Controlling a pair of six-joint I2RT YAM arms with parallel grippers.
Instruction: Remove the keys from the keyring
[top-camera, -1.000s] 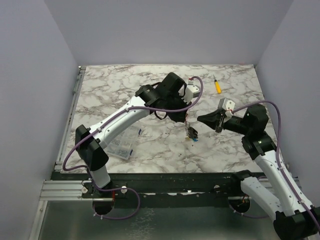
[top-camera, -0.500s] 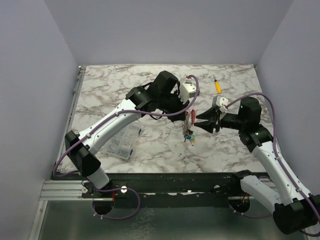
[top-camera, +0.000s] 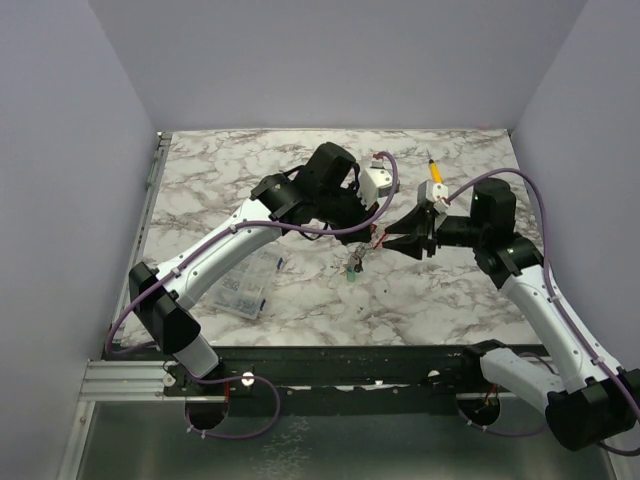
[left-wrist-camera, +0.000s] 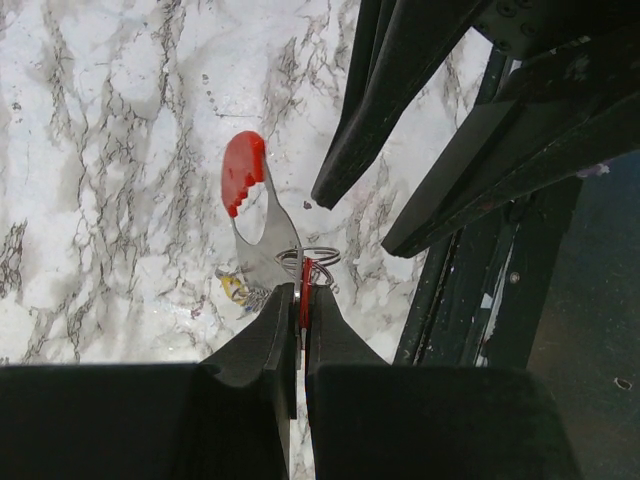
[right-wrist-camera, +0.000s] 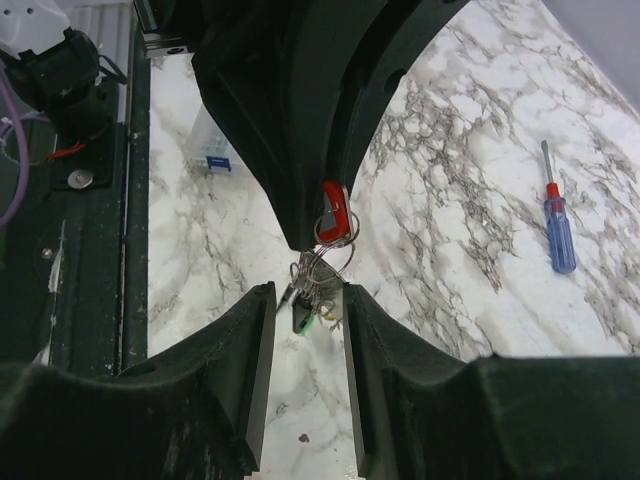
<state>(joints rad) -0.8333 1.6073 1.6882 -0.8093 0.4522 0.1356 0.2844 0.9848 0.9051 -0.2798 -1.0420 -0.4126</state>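
Observation:
My left gripper (top-camera: 370, 230) is shut on the keyring (top-camera: 375, 240) and holds it above the table. In the left wrist view the left gripper (left-wrist-camera: 302, 292) pinches the keyring's thin red edge, and its red-tipped grey loop (left-wrist-camera: 245, 180) sticks out ahead. The keys (top-camera: 354, 270) hang below on wire rings. In the right wrist view the keyring (right-wrist-camera: 335, 210) hangs from the left gripper's fingers (right-wrist-camera: 300, 120), and the keys (right-wrist-camera: 312, 285), one green-headed, dangle between the tips of my open right gripper (right-wrist-camera: 305, 292). My right gripper (top-camera: 402, 243) is right beside the left one.
A clear compartment box (top-camera: 240, 285) lies at the front left, also in the right wrist view (right-wrist-camera: 212, 150). A yellow-handled tool (top-camera: 435, 170) lies at the back right. A blue-and-red screwdriver (right-wrist-camera: 558, 225) lies on the marble table (top-camera: 300, 310).
My left gripper lifted the keyring and the keys swung to the left. My right gripper opened its jaws around the hanging keys.

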